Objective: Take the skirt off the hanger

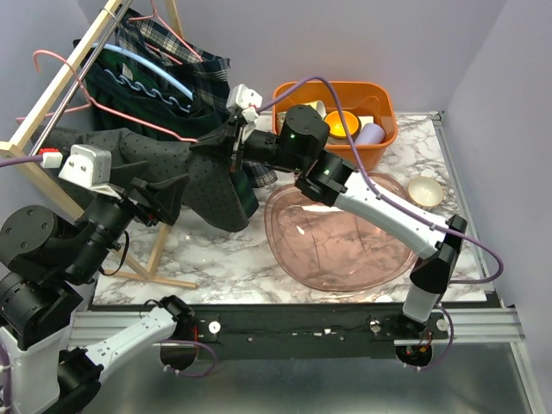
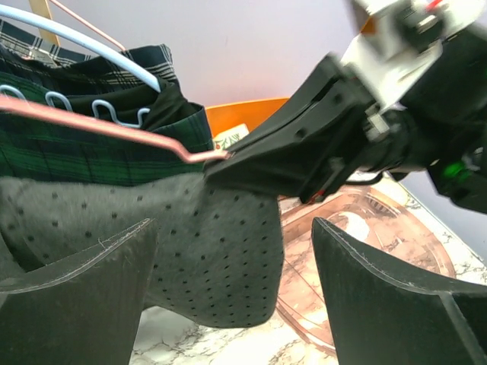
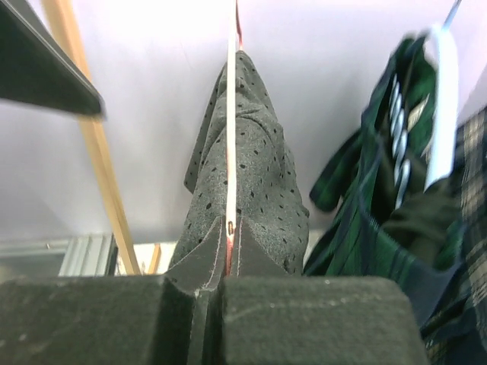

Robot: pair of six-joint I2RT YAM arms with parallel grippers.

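The grey dotted skirt (image 1: 207, 185) hangs from a pink wire hanger (image 1: 129, 121) on the wooden rack. My right gripper (image 1: 226, 148) is shut on the hanger's right end, just above the skirt's waist. In the right wrist view the thin hanger wire (image 3: 230, 114) runs straight up from between the closed fingertips (image 3: 228, 251), with the skirt (image 3: 262, 182) draped over it. My left gripper (image 1: 168, 197) stands open in front of the skirt. In its wrist view the skirt's hem (image 2: 205, 251) hangs ahead of the wide gap (image 2: 236, 304), under the hanger (image 2: 114, 129).
Green plaid garments (image 1: 164, 78) hang on other hangers behind the skirt on the wooden rack (image 1: 52, 86). A clear pink tray (image 1: 379, 259) lies on the marble table, an orange bin (image 1: 379, 138) with cups stands behind it, and a small bowl (image 1: 425, 190) sits at right.
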